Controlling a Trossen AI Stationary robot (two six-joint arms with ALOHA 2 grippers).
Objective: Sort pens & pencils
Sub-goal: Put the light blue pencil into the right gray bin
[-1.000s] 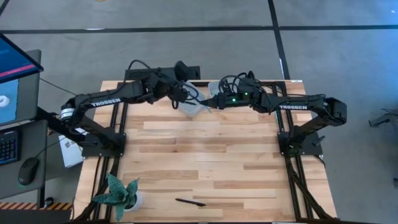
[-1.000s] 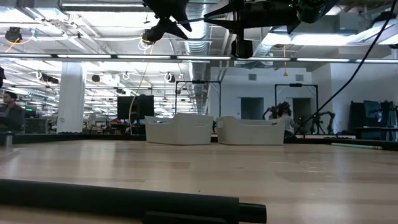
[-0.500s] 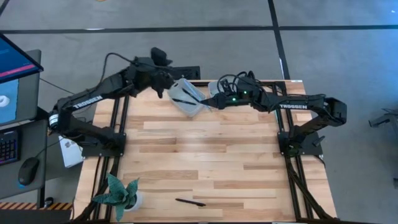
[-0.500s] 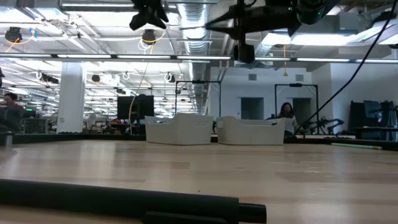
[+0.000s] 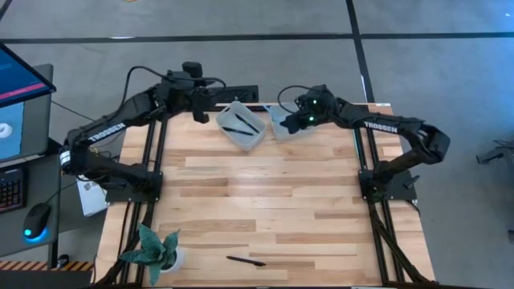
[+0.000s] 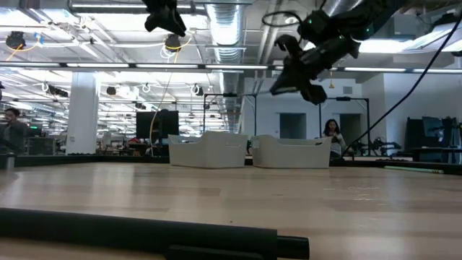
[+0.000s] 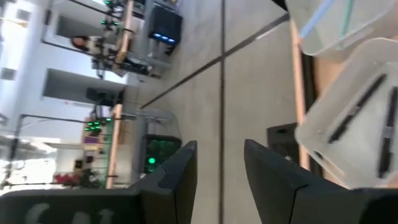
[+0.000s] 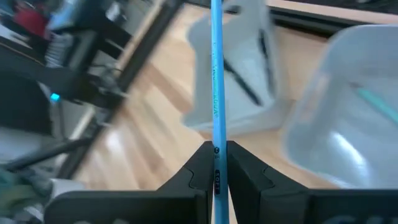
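Note:
In the right wrist view my right gripper (image 8: 216,163) is shut on a pale teal-blue stick (image 8: 215,74), above two pale bins at the table's far edge. The left bin (image 5: 243,124) holds two black sticks (image 8: 245,87) lying flat on its floor. The right bin (image 8: 348,118) holds another teal stick (image 8: 376,99). A third black stick (image 5: 246,260) lies flat near the table's near edge. My left gripper (image 7: 221,168) is open and holds nothing, raised beyond the left bin's far-left side (image 5: 197,100). My right gripper pinches the teal stick between its two fingers (image 8: 199,168), on its lower stretch (image 8: 216,146). The stick runs along the fingers and juts out forward past their tips. It is lifted clear, over the bins, slanting down toward the table's left.
A potted plant (image 5: 157,250) stands at the table's near-left corner. The wide middle of the wooden table (image 5: 265,201) is bare. Off the table to the left are a monitor (image 5: 20,96) and a mouse (image 5: 34,221). A person (image 6: 333,131) shows far behind.
My left gripper has drawn back from over the left bin toward the table's far-left corner and risen, uncovering the two black sticks inside. My right gripper has shifted toward the far-right, over the right bin, and tipped from level to slanting downward, still shut on the teal stick.

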